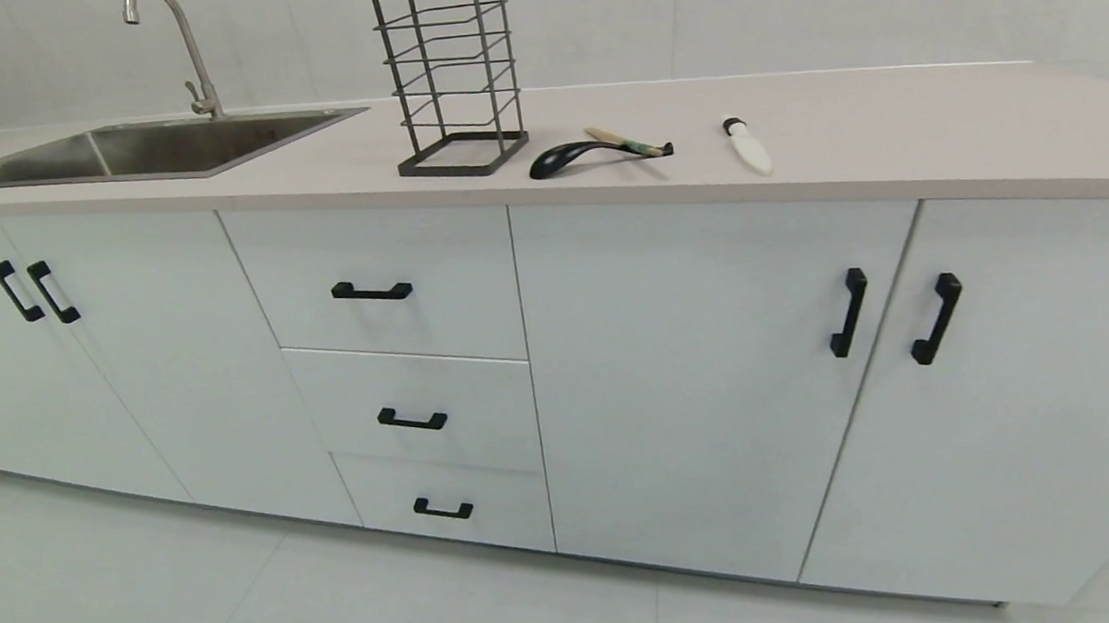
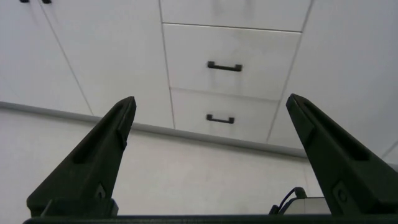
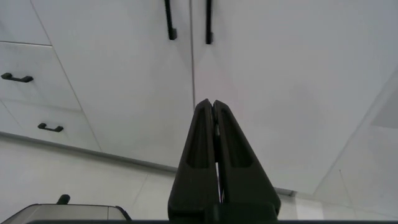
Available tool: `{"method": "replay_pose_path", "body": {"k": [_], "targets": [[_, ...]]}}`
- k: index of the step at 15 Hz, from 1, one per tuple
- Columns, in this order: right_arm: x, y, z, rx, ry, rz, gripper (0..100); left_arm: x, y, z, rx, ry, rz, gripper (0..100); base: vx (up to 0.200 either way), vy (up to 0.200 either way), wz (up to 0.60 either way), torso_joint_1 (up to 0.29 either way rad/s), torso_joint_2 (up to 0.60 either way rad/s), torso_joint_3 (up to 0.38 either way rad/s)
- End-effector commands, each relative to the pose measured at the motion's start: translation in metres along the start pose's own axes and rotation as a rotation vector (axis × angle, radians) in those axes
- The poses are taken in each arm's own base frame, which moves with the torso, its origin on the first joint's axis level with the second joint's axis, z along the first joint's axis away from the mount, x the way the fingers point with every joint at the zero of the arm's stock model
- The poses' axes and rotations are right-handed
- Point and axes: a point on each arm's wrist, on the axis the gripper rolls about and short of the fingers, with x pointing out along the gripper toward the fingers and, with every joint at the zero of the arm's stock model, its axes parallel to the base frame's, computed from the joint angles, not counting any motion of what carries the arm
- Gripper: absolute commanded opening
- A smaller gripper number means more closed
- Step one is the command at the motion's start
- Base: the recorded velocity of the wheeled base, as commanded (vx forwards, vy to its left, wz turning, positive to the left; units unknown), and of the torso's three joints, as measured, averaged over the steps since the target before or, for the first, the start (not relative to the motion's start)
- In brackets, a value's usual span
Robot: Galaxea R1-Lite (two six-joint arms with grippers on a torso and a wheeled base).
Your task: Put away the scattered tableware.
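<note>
On the pale countertop (image 1: 859,124) lie a black ladle (image 1: 581,156), a wooden-handled utensil (image 1: 628,140) crossing behind it, and a white knife (image 1: 749,146) with a black end farther right. A black wire rack (image 1: 451,70) stands upright just left of the ladle. My left gripper (image 2: 211,112) hangs open low before the drawer stack (image 2: 231,68), nothing between its fingers. My right gripper (image 3: 212,109) is shut and empty, low in front of the two-door cupboard (image 3: 186,74).
A steel sink (image 1: 139,149) with a curved tap (image 1: 180,43) is set in the counter at the left. White cupboards and three drawers (image 1: 400,375) with black handles run below. Grey tiled floor (image 1: 240,620) lies open in front.
</note>
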Motion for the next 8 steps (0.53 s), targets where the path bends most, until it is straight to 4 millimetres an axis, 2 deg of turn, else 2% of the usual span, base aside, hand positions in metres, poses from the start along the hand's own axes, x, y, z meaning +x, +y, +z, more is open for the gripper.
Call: {"method": "replay_pose_path", "body": {"k": [1, 6, 8], "targets": [[0.0001, 0.0, 0.0001, 0.0, 0.002, 0.001, 0, 0.0, 0.0, 0.0, 0.0, 0.0, 0.0, 100, 0.2, 0.2, 0.0, -0.002, 0.0, -0.002], [0.0001, 0.0, 0.0001, 0.0, 0.002, 0.001, 0, 0.0, 0.0, 0.0, 0.0, 0.0, 0.002, 100, 0.2, 0.2, 0.0, 0.001, 0.0, 0.003], [0.0001, 0.0, 0.0001, 0.0, 0.002, 0.001, 0, 0.0, 0.0, 0.0, 0.0, 0.0, 0.0, 100, 0.0, 0.0, 0.0, 0.0, 0.0, 0.0]]}}
